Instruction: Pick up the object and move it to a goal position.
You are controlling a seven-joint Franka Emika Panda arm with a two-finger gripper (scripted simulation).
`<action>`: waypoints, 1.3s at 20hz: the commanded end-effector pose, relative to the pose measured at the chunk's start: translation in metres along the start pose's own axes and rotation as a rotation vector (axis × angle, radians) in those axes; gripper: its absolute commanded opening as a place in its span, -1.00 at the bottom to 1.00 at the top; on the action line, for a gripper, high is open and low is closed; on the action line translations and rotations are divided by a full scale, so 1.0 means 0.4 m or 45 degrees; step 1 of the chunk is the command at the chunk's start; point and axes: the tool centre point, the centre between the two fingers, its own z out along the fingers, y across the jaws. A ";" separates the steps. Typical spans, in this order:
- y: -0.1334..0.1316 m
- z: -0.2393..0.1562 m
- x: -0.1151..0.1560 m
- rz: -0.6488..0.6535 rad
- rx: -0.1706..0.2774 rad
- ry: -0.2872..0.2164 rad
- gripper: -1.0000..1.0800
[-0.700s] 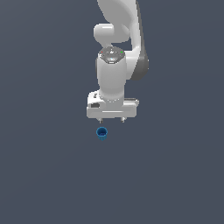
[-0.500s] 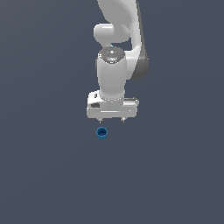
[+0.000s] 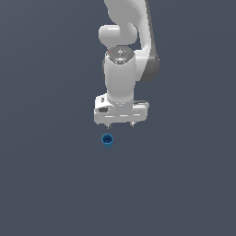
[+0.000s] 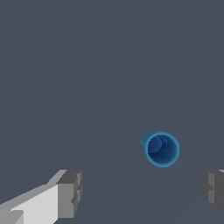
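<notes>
above the cup (image 3: 107, 140), spread gripper (image 3: 120, 125)

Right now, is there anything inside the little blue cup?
The wrist view looks into the blue cup: only a dark blue hollow shows, nothing in it. What is under the cup cannot be seen; the cup covers it.
</notes>
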 end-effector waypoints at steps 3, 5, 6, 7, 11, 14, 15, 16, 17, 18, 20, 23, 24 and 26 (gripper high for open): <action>0.011 0.016 -0.001 0.029 -0.001 -0.005 0.92; 0.021 0.032 -0.002 0.061 -0.001 -0.010 0.92; 0.028 0.043 -0.003 0.081 -0.001 -0.013 0.92; 0.036 0.054 -0.004 0.103 -0.002 -0.016 0.92; 0.075 0.114 -0.011 0.218 -0.008 -0.034 0.92; 0.109 0.164 -0.020 0.315 -0.015 -0.048 0.92; 0.118 0.179 -0.023 0.342 -0.017 -0.052 0.92; 0.127 0.191 -0.026 0.366 -0.020 -0.055 0.92; 0.135 0.203 -0.029 0.388 -0.022 -0.058 0.92; 0.142 0.213 -0.031 0.408 -0.024 -0.061 0.92; 0.153 0.229 -0.035 0.439 -0.027 -0.065 0.92; 0.162 0.243 -0.039 0.466 -0.031 -0.069 0.92; 0.164 0.245 -0.040 0.469 -0.031 -0.069 0.92; 0.162 0.243 -0.040 0.463 -0.031 -0.070 0.92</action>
